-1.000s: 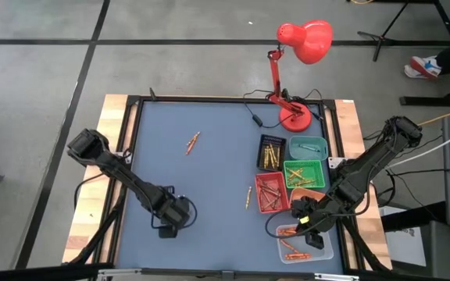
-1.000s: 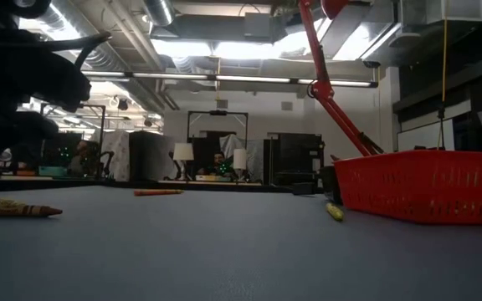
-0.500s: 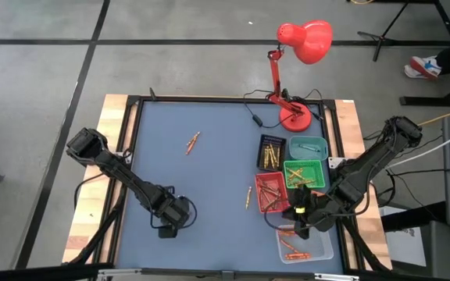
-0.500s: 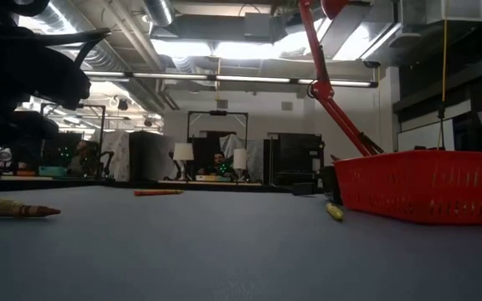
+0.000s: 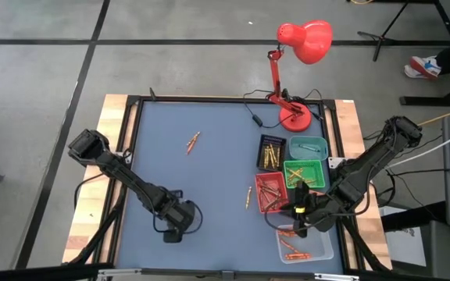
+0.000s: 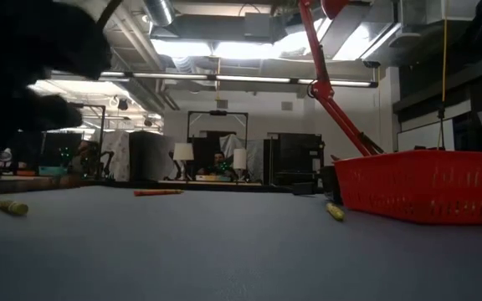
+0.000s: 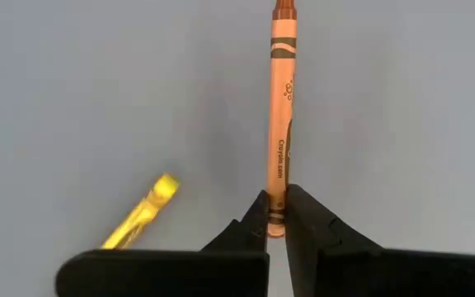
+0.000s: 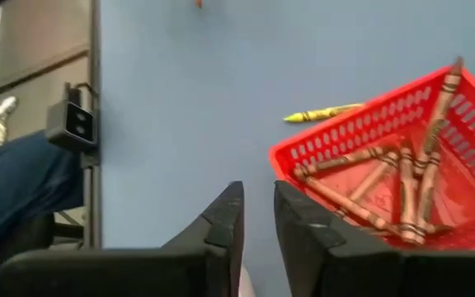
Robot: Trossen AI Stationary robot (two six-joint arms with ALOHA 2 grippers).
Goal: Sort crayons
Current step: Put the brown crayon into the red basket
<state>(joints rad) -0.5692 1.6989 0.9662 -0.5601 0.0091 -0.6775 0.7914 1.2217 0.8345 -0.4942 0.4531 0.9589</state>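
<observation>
In the left wrist view my left gripper (image 7: pixel 277 216) is shut on an orange crayon (image 7: pixel 280 115). A yellow crayon (image 7: pixel 143 219) lies on the blue table beside it, and the low view shows this yellow crayon (image 6: pixel 3 206) too. In the high view my left gripper (image 5: pixel 175 231) is at the table's near left. My right gripper (image 5: pixel 299 218) hangs between the red tray (image 5: pixel 270 192) and the clear tray (image 5: pixel 305 243). In its own wrist view my right gripper (image 8: pixel 256 216) is open by a narrow gap, with nothing between the tips. My left gripper pinches the orange crayon's near end (image 7: pixel 277 202) between its two fingertips, coming steeply from above. The rest of the crayon runs on beyond the fingers, its tip (image 7: pixel 284 10) pointing away. In the low view no part of it shows on the table.
A dark tray (image 5: pixel 271 151), a teal tray (image 5: pixel 308 145) and a green tray (image 5: pixel 305 173) stand by the red one at the right. A red lamp (image 5: pixel 295 117) stands behind them. Loose crayons lie at the far centre (image 5: pixel 193 142) and left of the red tray (image 5: pixel 248 197).
My left gripper has shut on the orange crayon and risen a little, drifting toward the table's right. That crayon has left the table in the low view, and the yellow one stays down. My right gripper has turned at the wrist and swung from over the clear tray toward the red tray.
</observation>
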